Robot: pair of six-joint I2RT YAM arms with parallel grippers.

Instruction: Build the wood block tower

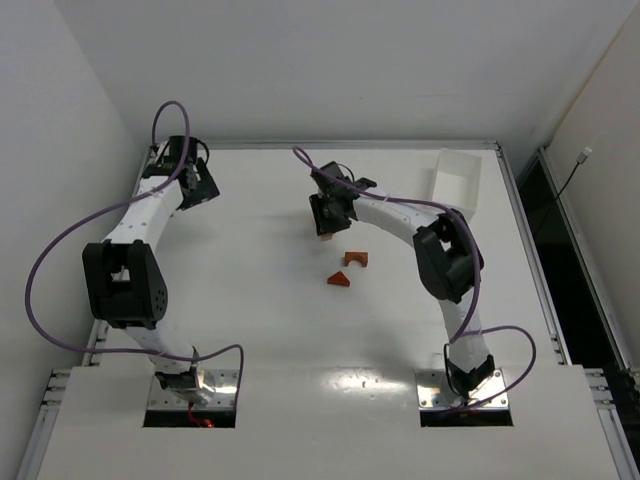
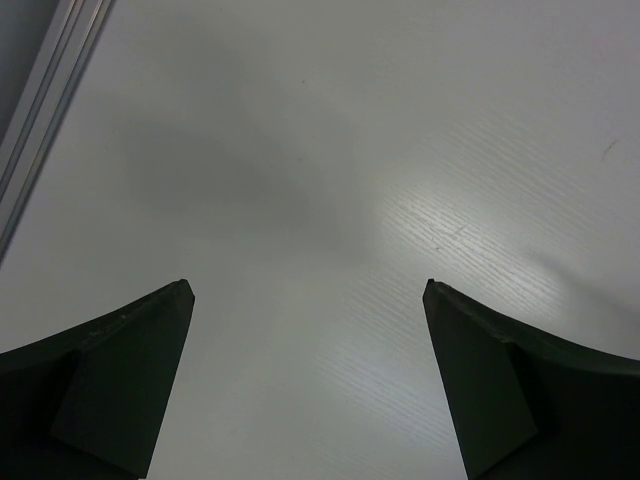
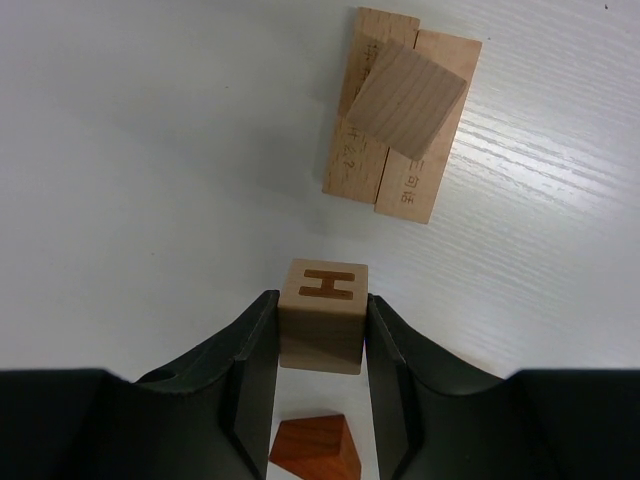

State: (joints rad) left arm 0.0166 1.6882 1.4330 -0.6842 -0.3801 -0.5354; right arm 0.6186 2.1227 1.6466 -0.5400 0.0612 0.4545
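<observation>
My right gripper (image 3: 320, 302) is shut on a light tan cube marked "H" (image 3: 322, 300) and holds it above the table. Beyond it in the right wrist view lies the start of the tower: two tan flat pieces (image 3: 362, 165) side by side with a tan cube (image 3: 405, 100) on top. A reddish-brown wedge (image 3: 318, 452) shows below the held cube. In the top view the right gripper (image 1: 325, 222) is at mid-table, with a reddish-brown arch block (image 1: 356, 259) and a triangular wedge (image 1: 340, 279) nearer to me. My left gripper (image 1: 195, 182) is open and empty at the far left; it also shows in the left wrist view (image 2: 307, 290).
A white rectangular tray (image 1: 455, 178) stands at the far right corner. The table's metal edge rail (image 2: 40, 110) runs close to the left gripper. Walls rise at the back and on both sides.
</observation>
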